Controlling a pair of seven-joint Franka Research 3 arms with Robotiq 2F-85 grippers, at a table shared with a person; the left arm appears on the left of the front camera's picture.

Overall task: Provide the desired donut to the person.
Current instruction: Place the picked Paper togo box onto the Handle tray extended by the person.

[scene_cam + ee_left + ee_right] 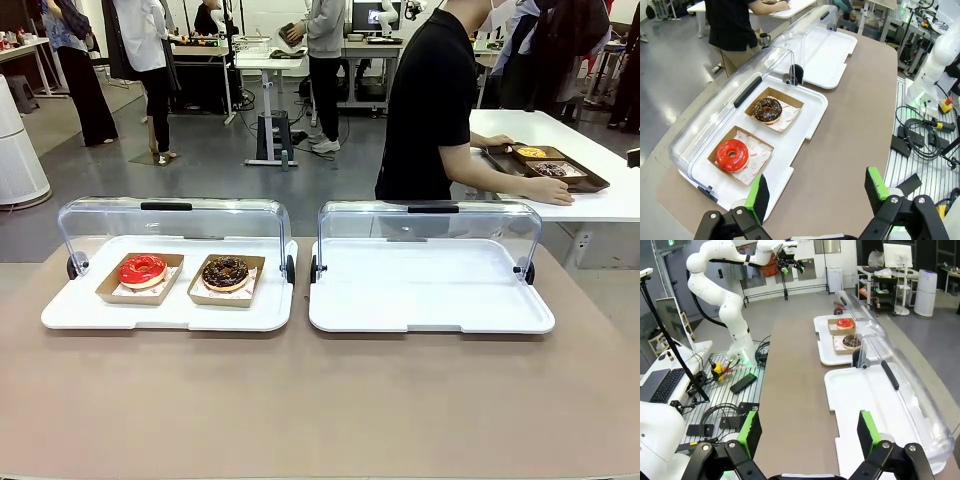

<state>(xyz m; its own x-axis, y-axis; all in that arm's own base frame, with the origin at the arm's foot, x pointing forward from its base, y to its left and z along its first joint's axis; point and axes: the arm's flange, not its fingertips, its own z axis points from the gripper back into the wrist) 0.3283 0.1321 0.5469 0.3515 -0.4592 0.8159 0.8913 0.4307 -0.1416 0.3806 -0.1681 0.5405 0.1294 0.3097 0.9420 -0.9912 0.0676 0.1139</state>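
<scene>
A red glazed donut (142,270) and a chocolate sprinkled donut (225,272) each lie in a cardboard tray on the left white tray (70,312), under its raised clear lid. In the left wrist view my left gripper (817,187) hangs open over the table's near edge, short of the red donut (732,155) and chocolate donut (766,109). My right gripper (808,426) is open too, above the table beside the bare right white tray (860,390). The person (430,100) stands turned away at a white table behind, both hands on a dark brown tray (590,182).
The right white tray (430,290) has its clear lid (430,225) raised along the far side. Brown tabletop (320,400) spreads in front of both trays. Cables and a keyboard (665,385) lie beside the table on the robot's side. Other people stand far back.
</scene>
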